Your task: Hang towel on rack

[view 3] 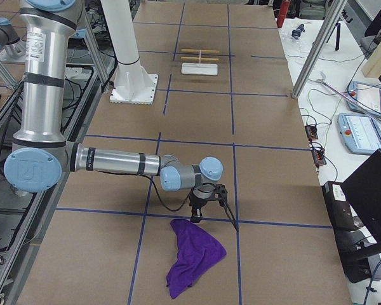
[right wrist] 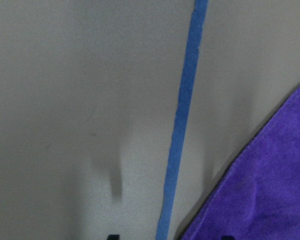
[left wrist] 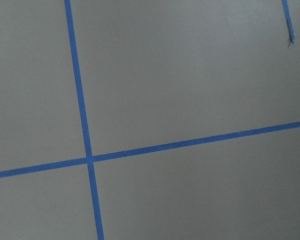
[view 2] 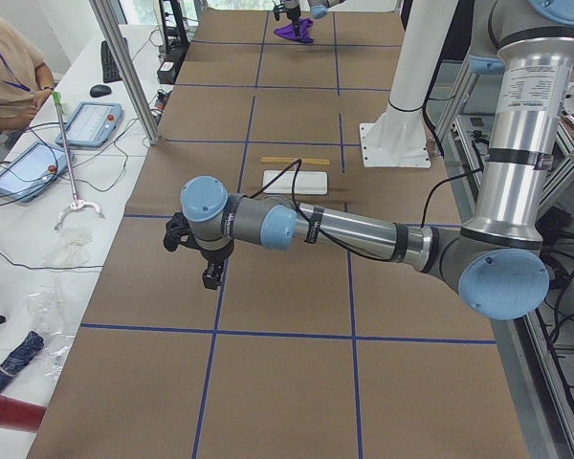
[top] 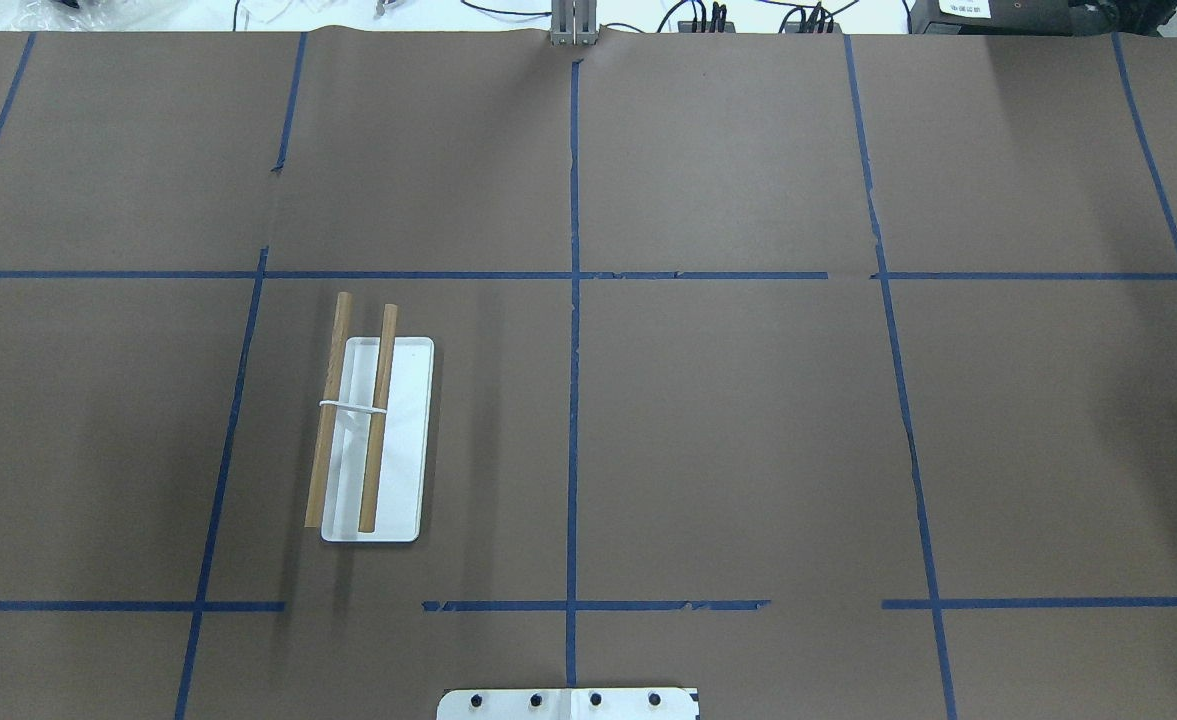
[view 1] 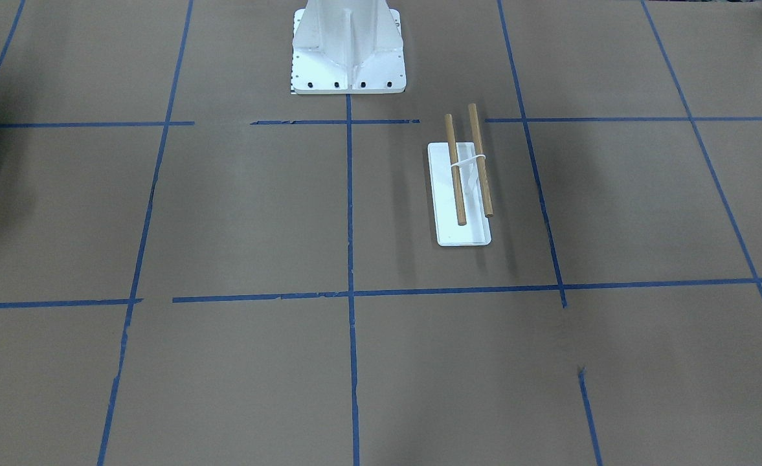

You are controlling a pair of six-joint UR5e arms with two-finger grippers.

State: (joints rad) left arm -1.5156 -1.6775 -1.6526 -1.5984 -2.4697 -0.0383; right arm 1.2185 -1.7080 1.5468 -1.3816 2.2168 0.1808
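Towel — seemingly crumpled — off rack.

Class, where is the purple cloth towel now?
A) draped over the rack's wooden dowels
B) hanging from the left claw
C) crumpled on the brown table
C: the purple cloth towel lies crumpled on the brown paper-covered table; the wooden dowels of the white-based rack are bare.

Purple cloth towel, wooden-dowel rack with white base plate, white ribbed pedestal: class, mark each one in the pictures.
Purple cloth towel (view 3: 193,255): exterior right view, middle of the cloth.
Wooden-dowel rack (top: 410,440): overhead exterior view, bare base plate.
White ribbed pedestal (view 1: 353,45): exterior front-facing view, central rib.
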